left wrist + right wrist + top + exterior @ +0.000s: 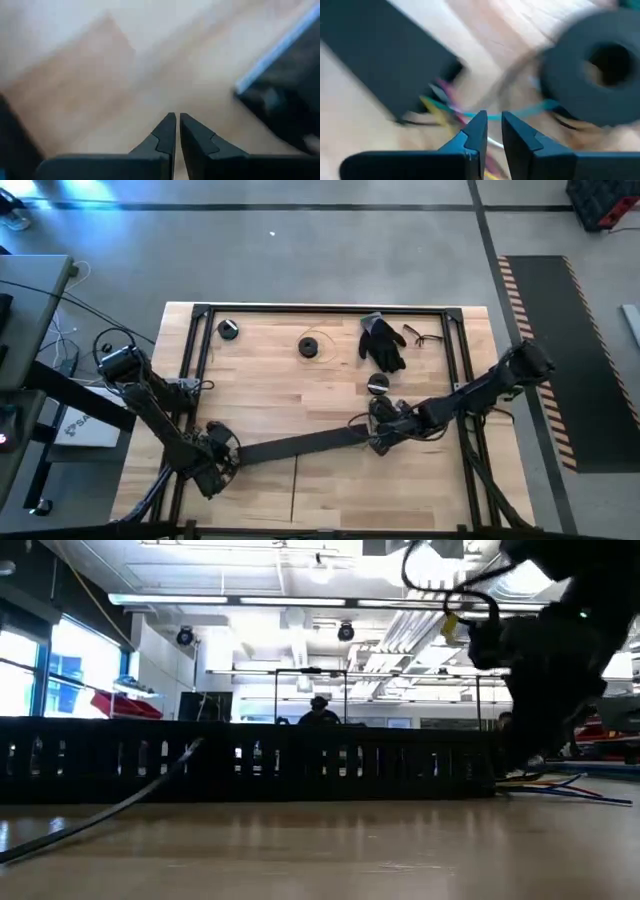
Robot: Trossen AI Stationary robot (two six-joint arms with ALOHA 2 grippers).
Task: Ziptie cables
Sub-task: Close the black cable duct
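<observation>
Since the right gripper (491, 131) hovers with fingers nearly closed on nothing, just over the cables (451, 111) spilling from the end of the slotted duct (300, 446), it should probably spread wider and settle squarely over the strands before pinching. The left gripper (176, 131), almost pressed together and empty, waits near the duct's other end. The right wrist view shows the wire colours and a black spool (595, 80) beside them; the low view shows the duct's slots.
</observation>
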